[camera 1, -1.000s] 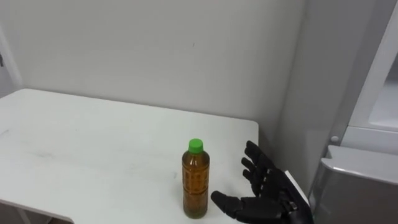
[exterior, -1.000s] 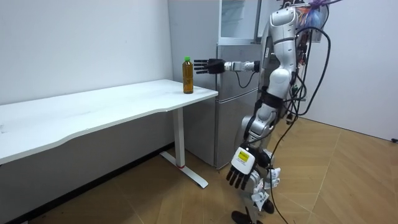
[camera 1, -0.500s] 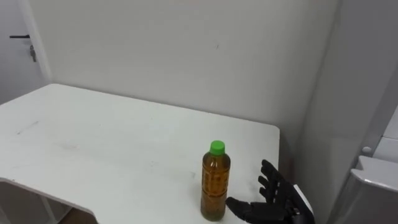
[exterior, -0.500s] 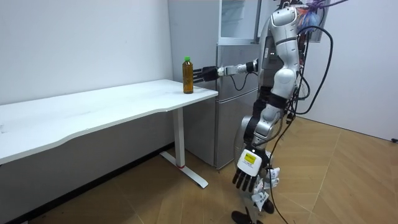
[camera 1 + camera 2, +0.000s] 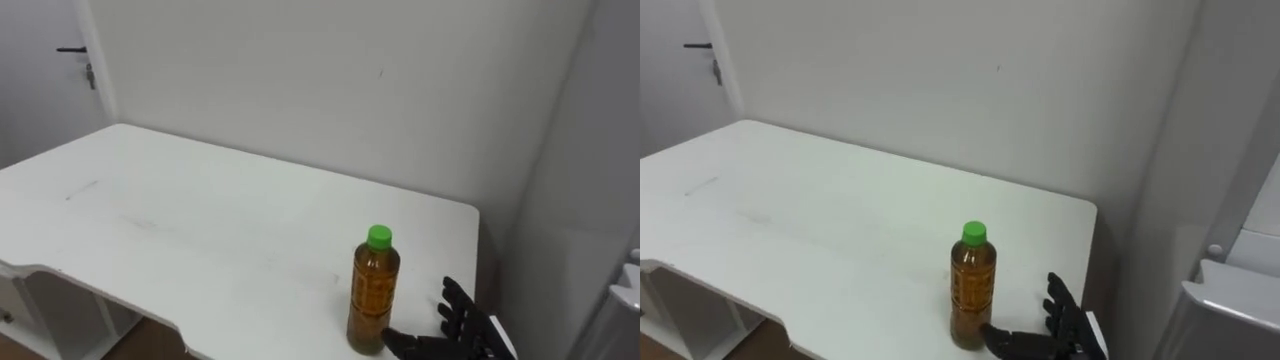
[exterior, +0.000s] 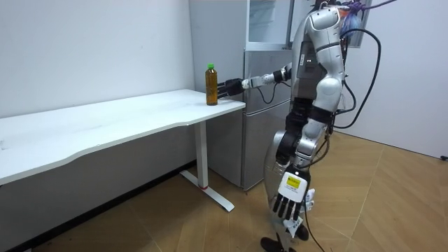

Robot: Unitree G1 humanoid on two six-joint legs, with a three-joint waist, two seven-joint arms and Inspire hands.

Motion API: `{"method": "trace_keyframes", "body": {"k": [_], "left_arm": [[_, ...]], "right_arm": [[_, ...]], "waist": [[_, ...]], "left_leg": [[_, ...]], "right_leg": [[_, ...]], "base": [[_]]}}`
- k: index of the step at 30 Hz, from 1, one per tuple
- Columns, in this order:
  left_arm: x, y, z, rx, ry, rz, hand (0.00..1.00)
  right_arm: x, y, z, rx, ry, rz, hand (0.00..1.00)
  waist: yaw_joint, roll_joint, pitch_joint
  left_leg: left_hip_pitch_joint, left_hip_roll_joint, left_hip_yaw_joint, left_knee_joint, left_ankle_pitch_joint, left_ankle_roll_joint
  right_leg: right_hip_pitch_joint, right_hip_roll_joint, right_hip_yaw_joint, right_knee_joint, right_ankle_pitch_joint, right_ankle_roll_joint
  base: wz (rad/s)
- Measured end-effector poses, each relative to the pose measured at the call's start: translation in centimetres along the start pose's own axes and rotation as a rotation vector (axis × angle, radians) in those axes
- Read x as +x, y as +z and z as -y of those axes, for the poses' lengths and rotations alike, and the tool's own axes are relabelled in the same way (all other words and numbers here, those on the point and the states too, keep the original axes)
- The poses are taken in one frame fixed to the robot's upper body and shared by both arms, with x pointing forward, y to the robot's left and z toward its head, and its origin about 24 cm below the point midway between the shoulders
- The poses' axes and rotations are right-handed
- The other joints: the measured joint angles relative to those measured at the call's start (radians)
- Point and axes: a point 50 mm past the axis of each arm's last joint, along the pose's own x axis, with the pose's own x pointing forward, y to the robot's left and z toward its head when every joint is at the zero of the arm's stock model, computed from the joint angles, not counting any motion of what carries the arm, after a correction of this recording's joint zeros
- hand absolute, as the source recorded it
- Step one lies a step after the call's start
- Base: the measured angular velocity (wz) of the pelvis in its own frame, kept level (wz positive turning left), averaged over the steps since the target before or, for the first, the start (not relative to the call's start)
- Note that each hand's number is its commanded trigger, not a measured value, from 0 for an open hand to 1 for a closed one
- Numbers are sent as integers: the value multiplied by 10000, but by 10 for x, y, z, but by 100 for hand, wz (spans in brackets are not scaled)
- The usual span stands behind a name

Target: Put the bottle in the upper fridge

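table (image 5: 200,230): the bottle (image 5: 373,295) stands on its right-hand end, not far from the near edge.

bottle: upright, long axis vertical, green cap (image 5: 379,236) on top, amber fill. It stands free, with nothing wrapped round it.

Just right of the bottle is the right hand (image 5: 458,338), down at table height and level with the bottle's lower half, palm turned toward it. Its fingers (image 5: 455,303) are straight and spread, holding nothing. The thumb (image 5: 400,343) reaches toward the bottle's base and is very near it. Can't tell if it touches.

So the bottle lies to the left of the fingers, off the thumb tip, and is not yet between thumb and fingers.

The right hand is clearly the nearer one. In the room view the left hand (image 6: 287,204) hangs at the robot's side, well below the bottle and to the room view's right of it, fingers straight and idle.

The fridge (image 6: 260,105) is right of the bottle, past the table end. Its upper compartment (image 6: 269,22) sits above bottle height.

My read: grasp not started. The next move is a short leftward slide to put the bottle body in the thumb–finger gap, then a side wrap across the vertical axis. Risk is that the thumb nudges the base first and tips the bottle.
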Motion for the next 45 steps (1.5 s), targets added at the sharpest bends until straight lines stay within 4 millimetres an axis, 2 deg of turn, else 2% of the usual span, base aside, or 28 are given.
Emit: {"method": "trace_keyframes", "body": {"k": [4,9,11,14,16,23,26,31,45], "left_arm": [[0,-2,1,-2,-34,-69,0],[0,4,-1,-8,34,192,0],[0,7,-2,-12,66,309,0],[0,8,-2,-12,70,353,0],[0,8,-3,-11,62,353,0],[0,8,-2,-8,2,352,0],[0,8,-2,-20,1,373,0],[0,9,-3,-39,60,387,0],[0,9,-4,-40,249,393,0]], "right_arm": [[3,2,-1,-397,-48,94,0],[4,3,-3,-514,-51,109,0],[4,3,-4,-639,-1,141,0],[4,4,-4,-798,41,211,0],[5,6,-6,-838,91,286,0],[7,9,-6,-877,110,381,0],[7,10,-7,-883,124,417,0],[10,16,-12,-961,244,597,0],[14,21,-21,-1344,217,792,0]], "waist": [[57,41,36],[78,-4,36],[78,-64,-1],[90,-110,-5],[134,-122,20],[264,-160,29],[259,-173,46],[262,-116,156],[424,-108,149]], "left_leg": [[-41,5,45,19,1,-1],[-119,0,60,-2,1,-1],[-212,0,13,24,2,0],[-268,-4,-5,80,1,0],[-310,-3,-18,82,1,0],[-397,-14,-91,85,2,0],[-421,-14,-92,82,2,0],[-421,-15,-106,82,2,0],[-585,-131,-429,91,21,25]], "right_leg": [[-37,-7,-11,0,-2,-2],[-59,-9,-16,-10,-2,0],[-142,-6,-23,12,0,-2],[-166,-5,-25,23,3,-4],[-202,-4,-37,19,3,-4],[-310,3,-43,29,4,-7],[-311,2,-52,16,4,-6],[-328,-1,-77,12,5,-6],[-319,-78,-487,8,-2,18]], "base": [[4],[-1],[0],[0],[0],[1],[0],[0],[8]]}}
